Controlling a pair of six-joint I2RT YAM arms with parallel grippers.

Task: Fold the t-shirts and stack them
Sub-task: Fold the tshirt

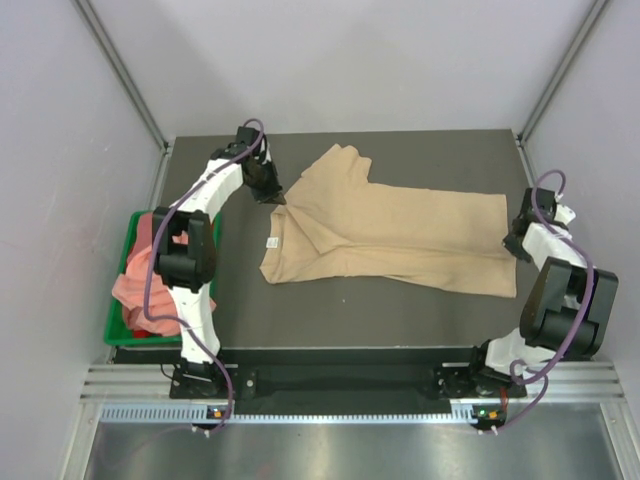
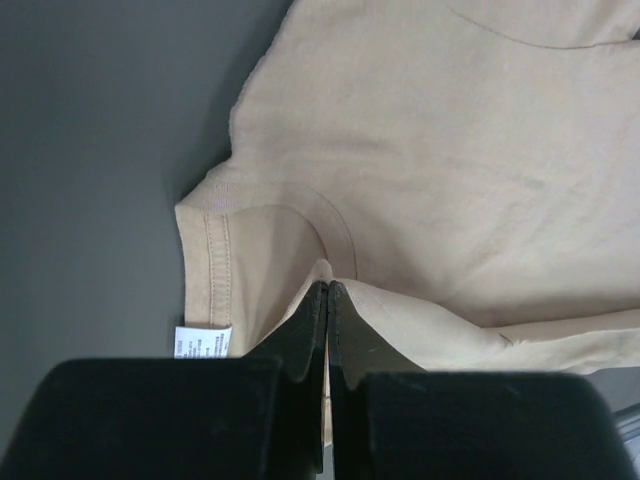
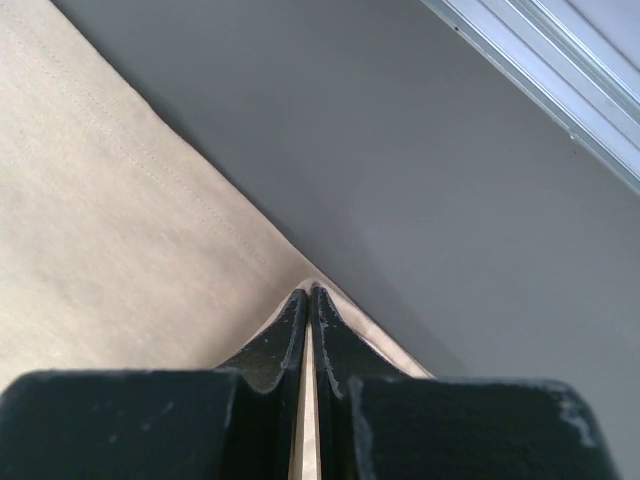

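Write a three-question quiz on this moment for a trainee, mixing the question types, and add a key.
1. True or false: the plain tan cloth t-shirt lies on the dark grey table, with the left gripper and the right gripper both shut on it.
2. Where are the salmon-pink cloth t-shirts? A. in the green plastic bin beside the left arm; B. stacked on the tan t-shirt; C. under the right gripper.
3. Fill in: the left gripper pinches the tan t-shirt near its ____, close to the small white label.
Key: 1 true; 2 A; 3 collar.
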